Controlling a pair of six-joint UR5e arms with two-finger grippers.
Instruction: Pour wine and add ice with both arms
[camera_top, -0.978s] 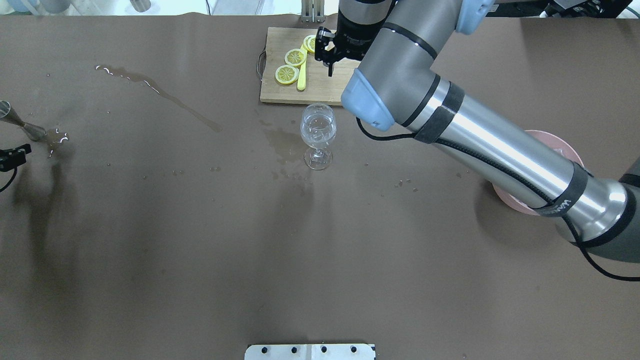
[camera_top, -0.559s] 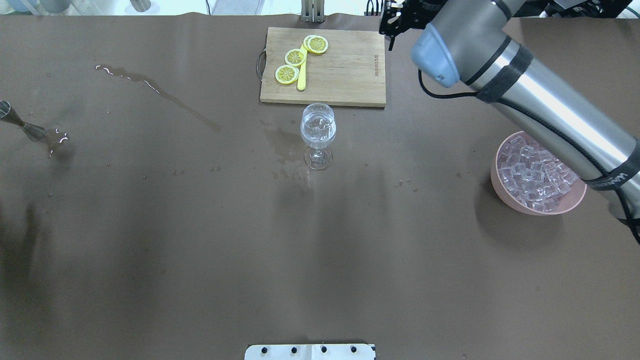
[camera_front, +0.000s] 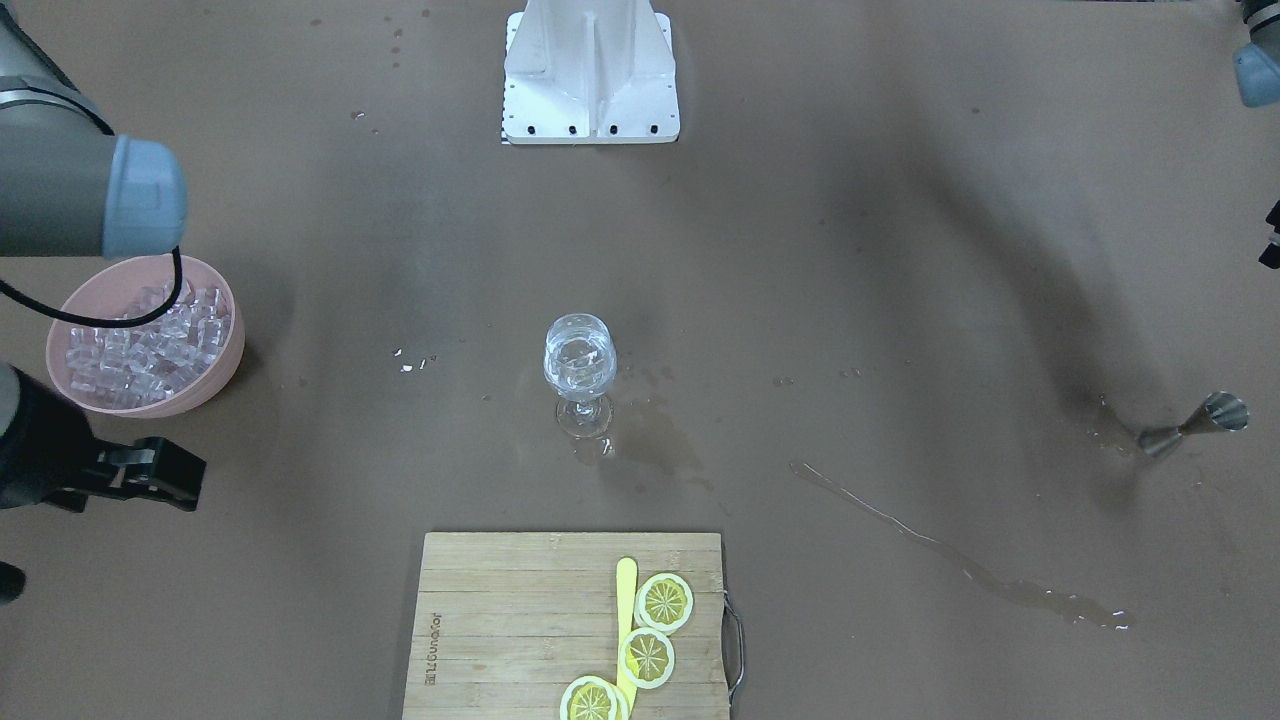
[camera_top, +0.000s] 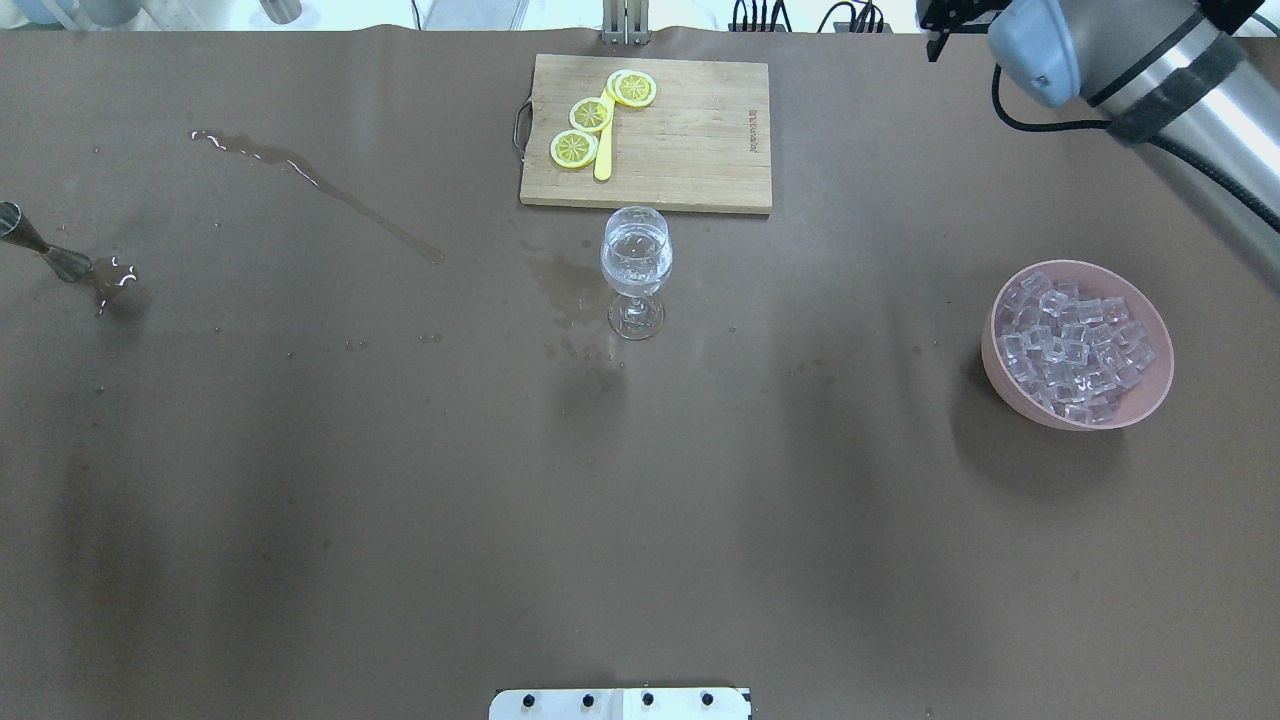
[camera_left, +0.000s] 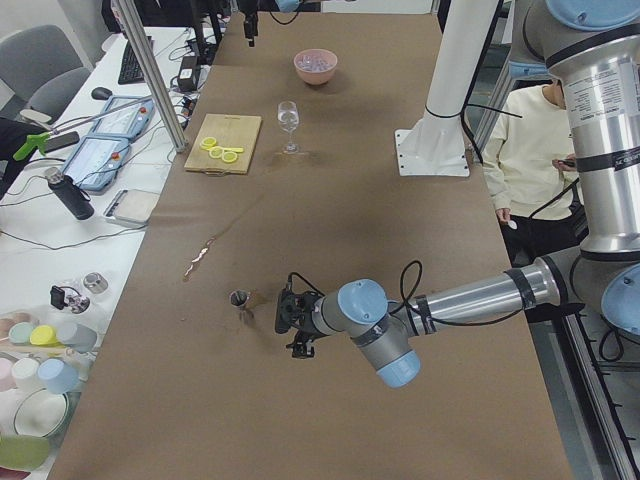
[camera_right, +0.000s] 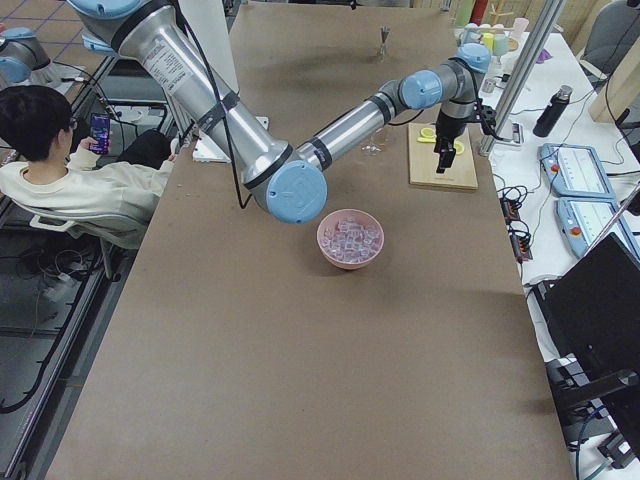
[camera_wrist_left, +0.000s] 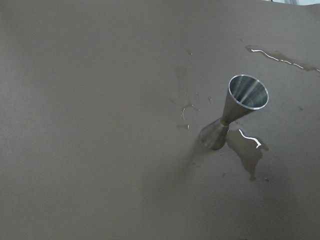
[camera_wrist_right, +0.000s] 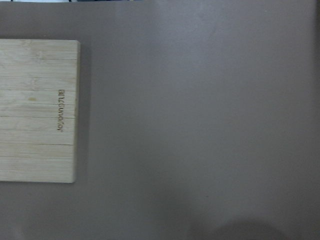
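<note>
The wine glass (camera_top: 636, 265) stands upright in front of the cutting board and holds clear glinting contents (camera_front: 579, 362); I cannot tell liquid from ice in it. A pink bowl (camera_top: 1150, 395) at the right is full of ice cubes (camera_top: 1070, 345). My right gripper (camera_top: 940, 25) hangs at the far table edge, right of the board and away from glass and bowl; it also shows in the front view (camera_front: 185, 480). I cannot tell if it is open. My left gripper (camera_left: 290, 322) hovers beside a steel jigger (camera_wrist_left: 235, 117); I cannot tell its state.
A wooden cutting board (camera_top: 690, 150) with lemon slices (camera_top: 590, 115) and a yellow knife lies behind the glass. Spilled liquid streaks the mat at the far left (camera_top: 320, 190), by the jigger (camera_top: 40, 250) and around the glass foot. The white base (camera_front: 590, 70) sits at the near edge.
My right arm has swung from over the cutting board to the far right edge, uncovering the ice bowl. My left gripper has left the overhead view at the left edge.
</note>
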